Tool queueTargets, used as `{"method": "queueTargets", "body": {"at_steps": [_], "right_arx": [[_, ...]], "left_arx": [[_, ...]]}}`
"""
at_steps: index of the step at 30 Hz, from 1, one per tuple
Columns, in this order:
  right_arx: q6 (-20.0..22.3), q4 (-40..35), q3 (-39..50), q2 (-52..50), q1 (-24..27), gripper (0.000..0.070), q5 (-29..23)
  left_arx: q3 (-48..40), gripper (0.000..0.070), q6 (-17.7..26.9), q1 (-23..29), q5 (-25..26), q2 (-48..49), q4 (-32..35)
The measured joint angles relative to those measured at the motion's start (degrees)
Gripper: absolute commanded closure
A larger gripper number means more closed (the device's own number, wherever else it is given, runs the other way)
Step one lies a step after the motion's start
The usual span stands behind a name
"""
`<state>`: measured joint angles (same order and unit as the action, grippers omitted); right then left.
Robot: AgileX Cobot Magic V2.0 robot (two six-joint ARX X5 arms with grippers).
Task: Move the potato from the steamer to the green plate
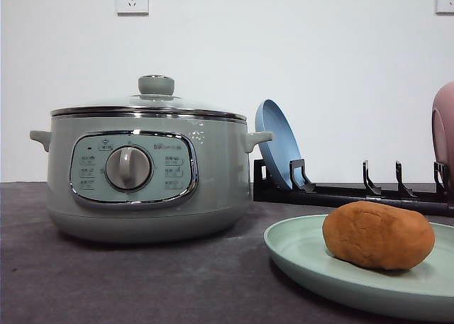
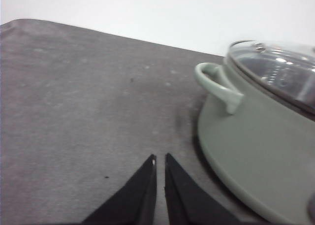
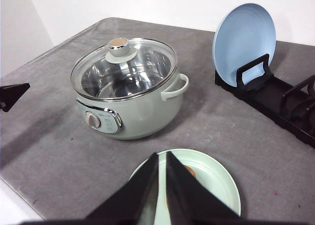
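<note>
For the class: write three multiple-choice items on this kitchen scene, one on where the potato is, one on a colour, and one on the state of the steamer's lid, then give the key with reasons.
1. Where is the potato?
A. inside the steamer
B. on the green plate
C. on the rack

2. What colour is the plate standing in the black rack?
A. blue
B. yellow
C. white

3. How is the glass lid?
A. off, on the table
B. held by a gripper
C. on the steamer

Key: B, it rests on the green plate; A, the blue plate stands upright there; C, the lid sits on the steamer, whose pot looks empty through the glass.
</note>
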<state>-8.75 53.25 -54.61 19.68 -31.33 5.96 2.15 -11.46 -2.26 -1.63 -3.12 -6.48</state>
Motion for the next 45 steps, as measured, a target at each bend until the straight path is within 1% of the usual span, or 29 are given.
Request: {"method": "queueTargets", "body": {"at_steps": [3, 7, 10, 13, 19, 25, 32, 36, 45], "right_arx": [[0.0, 0.0, 0.0, 0.0, 0.0, 0.0685, 0.0], [0.0, 0.0, 0.0, 0.0, 0.0, 0.0685, 0.0], [0.0, 0.0, 0.0, 0.0, 0.0, 0.0685, 0.0], [0.0, 0.0, 0.0, 0.0, 0.0, 0.0685, 0.0], [0.0, 0.0, 0.0, 0.0, 0.0, 0.0685, 0.0], [0.0, 0.0, 0.0, 0.0, 0.0, 0.0685, 0.0], [0.0, 0.0, 0.0, 0.0, 0.0, 0.0685, 0.0], [0.0, 0.0, 0.0, 0.0, 0.0, 0.0685, 0.0], [0.0, 0.0, 0.0, 0.0, 0.0, 0.0685, 0.0]], "left_arx": [[0.0, 0.0675, 0.0, 0.0, -2.3, 2.6, -0.7], [-0.3, 0.0675, 0.0, 0.0, -4.5, 2.9, -0.8], [-0.3, 0.0675, 0.2, 0.0, -4.5, 2.9, -1.1], [-0.3, 0.0675, 1.3, 0.0, -4.5, 2.9, -3.6], [-0.3, 0.0675, 6.1, 0.0, -4.5, 2.9, -3.7], [-0.3, 0.0675, 8.0, 0.0, -4.5, 2.9, -3.7], [-0.3, 0.0675, 13.1, 0.0, -4.5, 2.9, -3.7], [-0.3, 0.0675, 13.9, 0.0, -4.5, 2.9, -3.7], [-0.3, 0.0675, 14.0, 0.0, -4.5, 2.9, -3.7]]}}
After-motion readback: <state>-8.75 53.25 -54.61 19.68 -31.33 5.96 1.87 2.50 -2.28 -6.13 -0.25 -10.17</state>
